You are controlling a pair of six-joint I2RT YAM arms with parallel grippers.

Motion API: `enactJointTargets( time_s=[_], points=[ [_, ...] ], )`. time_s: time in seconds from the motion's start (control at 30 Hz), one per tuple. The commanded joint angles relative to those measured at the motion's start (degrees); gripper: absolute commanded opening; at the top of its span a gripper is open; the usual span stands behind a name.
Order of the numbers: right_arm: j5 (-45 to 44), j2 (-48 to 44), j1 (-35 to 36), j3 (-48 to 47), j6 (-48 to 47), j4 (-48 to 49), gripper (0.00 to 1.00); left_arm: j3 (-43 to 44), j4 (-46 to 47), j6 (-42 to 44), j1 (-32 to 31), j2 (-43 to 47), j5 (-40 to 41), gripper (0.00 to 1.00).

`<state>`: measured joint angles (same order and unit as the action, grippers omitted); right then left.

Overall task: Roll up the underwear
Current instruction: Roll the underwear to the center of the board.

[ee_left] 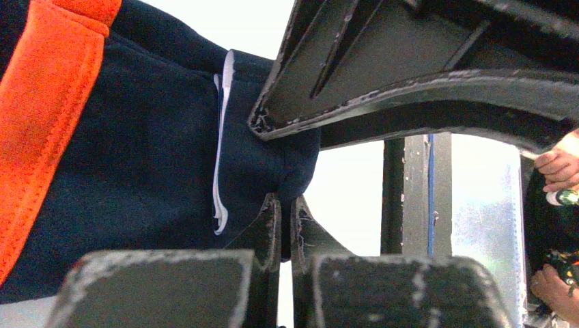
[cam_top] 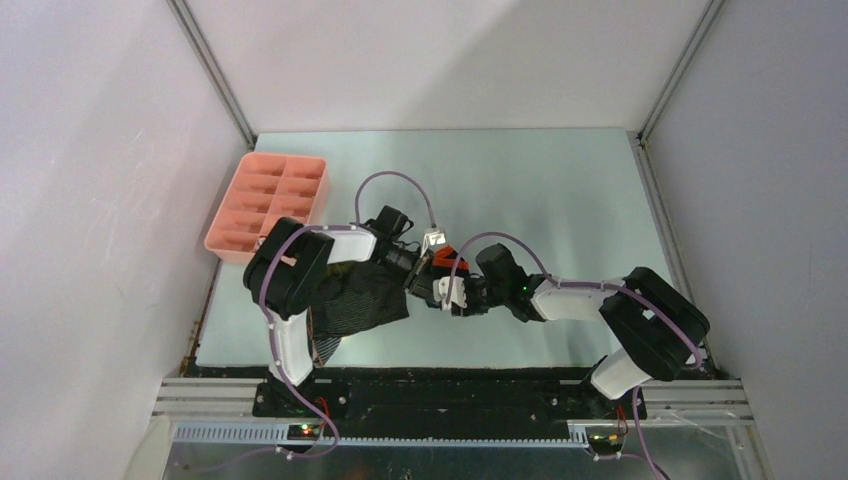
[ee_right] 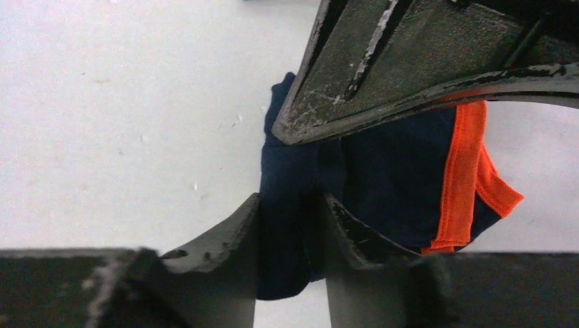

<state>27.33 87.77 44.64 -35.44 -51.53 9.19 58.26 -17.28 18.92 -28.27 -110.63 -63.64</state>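
Pale tabletop (cam_top: 560, 190) is carrying the navy briefs (cam_top: 448, 262), lying between the left claw (cam_top: 430, 258) and right claw (cam_top: 447, 290). At the left wrist, the tips are clenching the hem. At the right wrist, a fold is sitting between the closing fingers (ee_right: 239, 225). Turning both wrists together under even tension is probably what is needed for a tight roll.

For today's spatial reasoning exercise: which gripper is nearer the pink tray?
Left. The left gripper sits right of the pink tray; the right gripper is farther right, the left pinching the navy briefs and the right closing on them.
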Motion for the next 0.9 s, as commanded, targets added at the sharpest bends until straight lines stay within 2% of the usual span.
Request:
enactJointTargets(
  time_s=[0.0, 0.03, 0.07, 0.13, 0.3, 0.43, 0.63, 0.73, 0.77, 0.83, 0.87],
  points=[
    [-4.44, 2.17, 1.07, -0.54, 3.02, 3.19, 0.27, 0.80, -2.64, -1.68, 1.29, -1.38, 1.52, 0.00],
    [-4.19, 2.29, 1.06, -1.05, 3.78, 2.01, 0.22, 0.98, -2.57, -2.41, 1.57, -1.36, 1.46, 0.00],
    [-2.96, 2.38, 0.91, -2.55, 4.50, -0.81, 0.13, 1.37, -2.58, -2.80, 1.83, -1.48, 1.18, 0.00],
    [-0.05, 2.48, -0.21, -5.88, 7.79, -6.51, 0.07, 2.08, -2.96, -4.16, 3.04, -1.83, 0.78, 0.00],
    [16.90, 7.95, -6.18, -18.86, 14.36, -27.41, 0.03, 5.02, -5.68, -7.65, 4.77, -3.49, 0.37, 0.00],
    [24.58, 16.11, -9.00, -28.46, 15.68, -39.87, 0.02, 9.21, -9.72, -9.37, 5.17, -5.82, 0.45, 0.00],
    [32.79, 28.13, -14.44, -38.99, 23.12, -49.40, 0.01, 17.11, -18.13, -9.40, 6.25, -11.54, 2.87, 0.00],
    [34.22, 32.77, -16.17, -43.40, 25.43, -53.85, 0.00, 17.97, -18.08, -10.75, 6.96, -12.26, 3.73, 0.00],
    [34.47, 34.98, -16.74, -45.55, 25.65, -54.73, 0.00, 17.84, -17.14, -11.32, 7.07, -12.25, 5.20, 0.01],
    [35.08, 38.71, -17.39, -48.64, 26.50, -57.44, 0.00, 17.32, -14.57, -13.58, 7.26, -11.49, 6.89, 0.11],
    [35.23, 39.81, -17.57, -49.67, 27.19, -58.92, 0.00, 16.97, -13.37, -15.43, 7.38, -10.23, 7.40, 0.22]
  ],
)
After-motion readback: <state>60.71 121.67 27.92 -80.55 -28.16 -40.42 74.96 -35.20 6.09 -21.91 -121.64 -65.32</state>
